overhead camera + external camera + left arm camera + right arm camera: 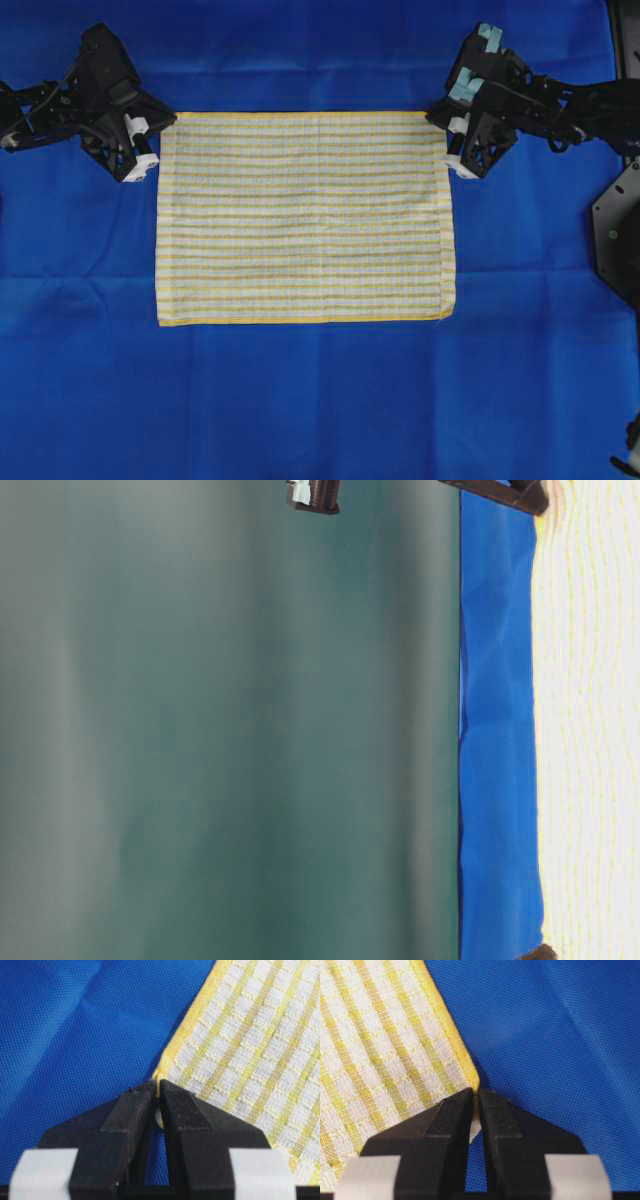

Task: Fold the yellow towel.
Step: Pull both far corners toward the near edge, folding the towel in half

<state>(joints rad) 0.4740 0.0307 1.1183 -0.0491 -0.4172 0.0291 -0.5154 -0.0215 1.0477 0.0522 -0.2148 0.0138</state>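
Left fingers [135, 1110] and right fingers [455, 1107] each clamped on a yellow towel [300, 215] corner

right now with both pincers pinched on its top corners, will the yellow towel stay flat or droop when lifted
The yellow towel looks like thin woven cloth lying flat, so it will probably sag between the left pincer and right pincer. Only the corner tips are pinched, so the grip could slip. It is probably light, and may drag across the blue sheet.

We identified a robot laboratory bench: a blue sheet [320, 400] covered the work surface, black arm hardware [615, 235] stood at 3 o'clock, and a plain grey-green backdrop [220, 730] rose behind.
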